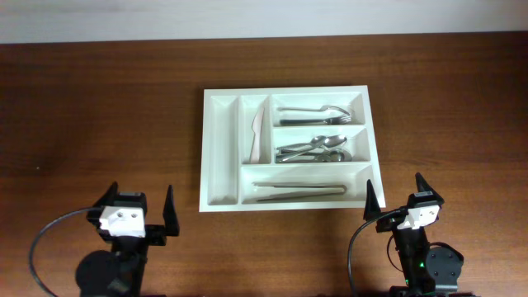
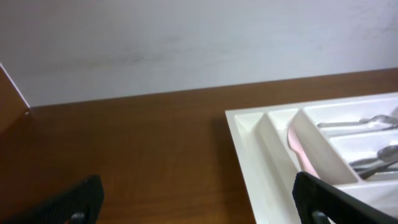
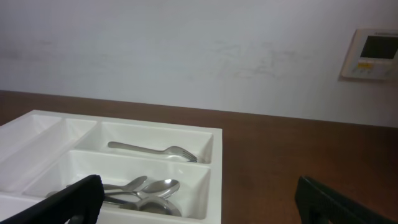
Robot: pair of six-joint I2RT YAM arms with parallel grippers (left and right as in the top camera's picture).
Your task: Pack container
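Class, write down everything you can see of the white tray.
The tray is white, rectangular and plastic-looking, with five compartments. It lies flat on the brown table. Its far-left long slot is empty; the next holds a pale utensil. The right ones hold a fork, spoons and long metal pieces.

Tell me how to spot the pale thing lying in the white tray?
Find the big white tray in the middle of the brown table. On its left are two long thin slots; look in the second one, beside the forks and spoons. The pale utensil lies there alone, dull and whitish while all the others are shiny metal.
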